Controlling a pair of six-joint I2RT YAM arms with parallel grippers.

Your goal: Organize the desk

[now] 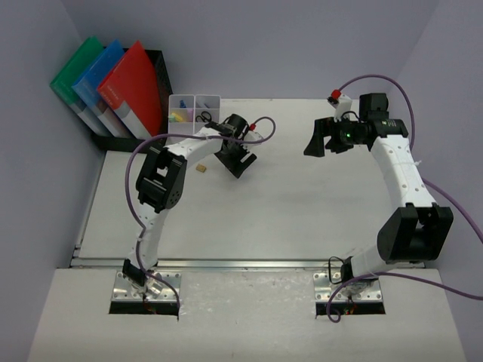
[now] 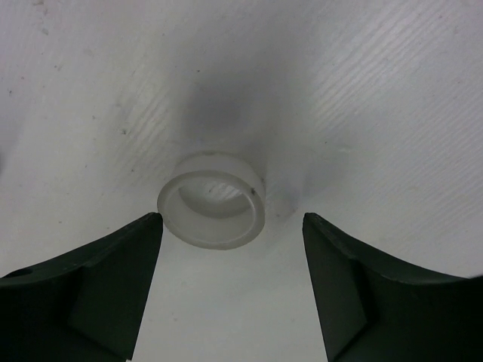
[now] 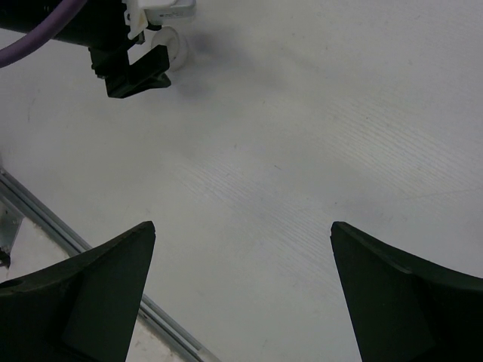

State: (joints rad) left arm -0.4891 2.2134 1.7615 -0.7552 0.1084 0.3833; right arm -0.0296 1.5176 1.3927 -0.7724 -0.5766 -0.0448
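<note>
The white desk [image 1: 302, 204] holds a white tape roll [image 2: 212, 200], which lies flat just beyond my left fingertips in the left wrist view. My left gripper [image 2: 232, 226] is open and empty, low over the desk [image 2: 377, 113], with the roll a little left of centre between the jaws. In the top view this gripper [image 1: 235, 156] covers the roll. My right gripper [image 1: 318, 140] is open and empty above the desk's far right. In its wrist view [image 3: 243, 230] the left gripper [image 3: 130, 60] and the roll [image 3: 172, 47] show at the top left.
A black file rack [image 1: 162, 72] with green, blue and red folders stands at the far left. A small white compartment tray [image 1: 195, 109] sits beside it. A small tan block [image 1: 201, 168] lies near the left arm. A red cap sits on my right wrist. The silver rail [image 1: 226, 263] runs along the near edge.
</note>
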